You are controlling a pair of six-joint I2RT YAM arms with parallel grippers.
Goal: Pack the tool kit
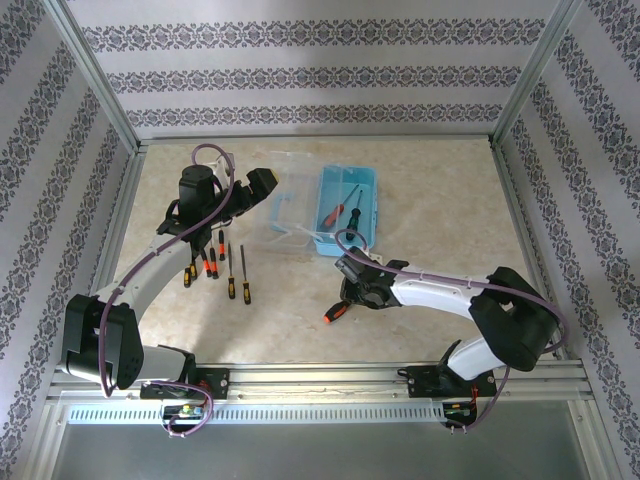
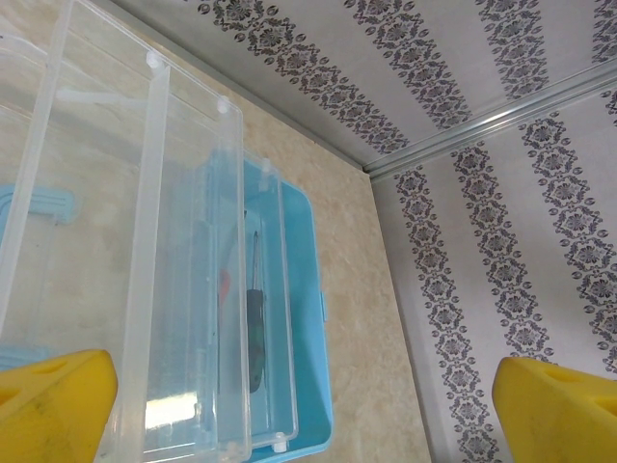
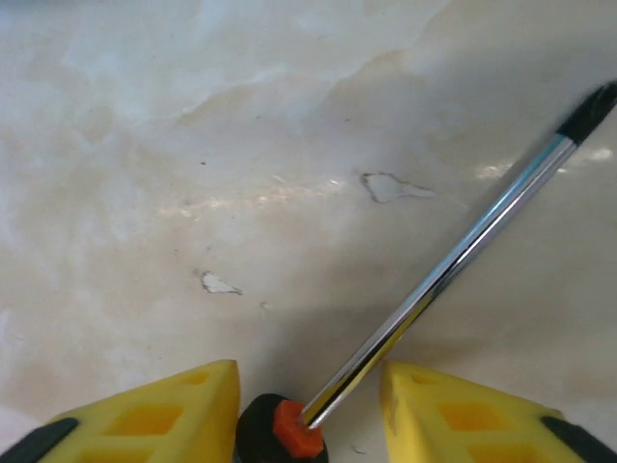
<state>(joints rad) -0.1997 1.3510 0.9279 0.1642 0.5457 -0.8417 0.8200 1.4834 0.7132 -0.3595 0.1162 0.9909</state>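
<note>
**Straddling the next screwdriver, not yet gripped**

Top external: hovering the right gripper [image 1: 350, 292] low over a lone orange-and-black screwdriver [image 1: 337, 312] on the table [image 1: 430, 180], just in front of the blue case [image 1: 366, 192]. Reads as the pick step. Counting two screwdrivers [image 1: 337, 212] in the case already, plus a row of loose ones [image 1: 215, 262] well off to the left, not yet packed. Poising the left gripper [image 1: 260, 184] at the clear lid [image 1: 285, 205] beside the case, probably to hold the lid out of the loading path.

Left wrist: yellow fingers [image 2: 58, 400] at the bottom corners, spread wide, nothing between. Looking through the clear lid [image 2: 145, 241] onto the blue case [image 2: 310, 328] and a dark-handled driver [image 2: 254, 328] inside.

Right wrist: fingers [image 3: 145, 415] either side of the handle end, with the shaft [image 3: 443, 270] running up and right, low over the table. Handle close against one finger, with a gap on the other side. Not clamped yet. Coming in from the handle end, presumably so the tip leads into the case.
</note>
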